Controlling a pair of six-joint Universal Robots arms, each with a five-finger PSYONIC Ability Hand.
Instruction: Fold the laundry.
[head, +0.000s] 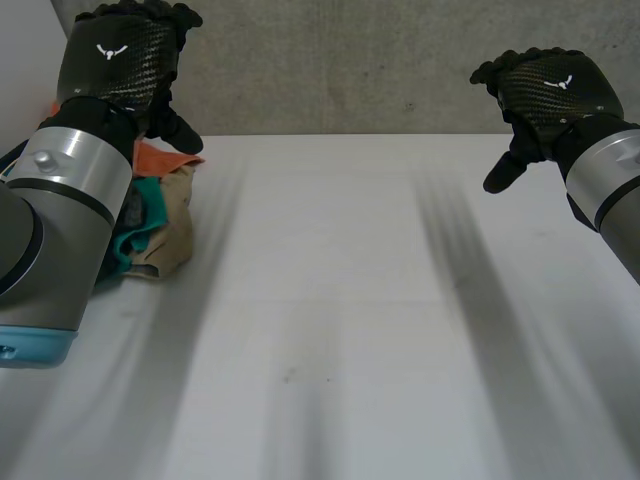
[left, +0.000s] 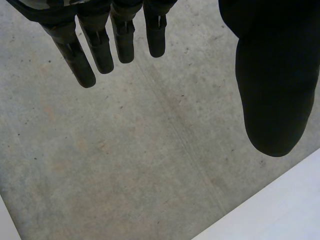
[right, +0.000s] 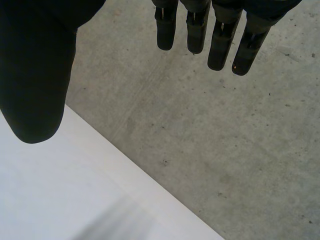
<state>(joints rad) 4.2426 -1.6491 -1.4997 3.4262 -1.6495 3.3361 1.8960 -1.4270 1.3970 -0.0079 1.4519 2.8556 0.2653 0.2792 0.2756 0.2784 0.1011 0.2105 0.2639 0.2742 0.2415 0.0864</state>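
Fold-the-laundry task at its start: a laundry pile (head: 165, 225) sits crumpled at the far left corner of the white table (head: 350, 320), an orange piece (head: 165, 158) at its far end, a teal piece (head: 148, 205) in the middle and a tan piece (head: 180, 240) on the side facing the table's centre; nothing in it is yet spread or folded. The left hand (head: 120, 60) hangs raised just above and beyond the pile, apart from it, its fingers (left: 102, 47) straight and its thumb (left: 272, 90) held wide, holding nothing; the left arm (head: 60, 220) covers the pile's outer side. The right hand (head: 545, 90) hovers well apart from the pile, across the table, its fingers (right: 220, 40) likewise straight and empty. The heap shows no clear long axis; it lies below the left hand and toward the robot, so that hand looks the likelier to reach down first. From the pile toward the centre the tabletop runs smooth and white; past the table's far edge rises a grey concrete wall (left: 125, 160).
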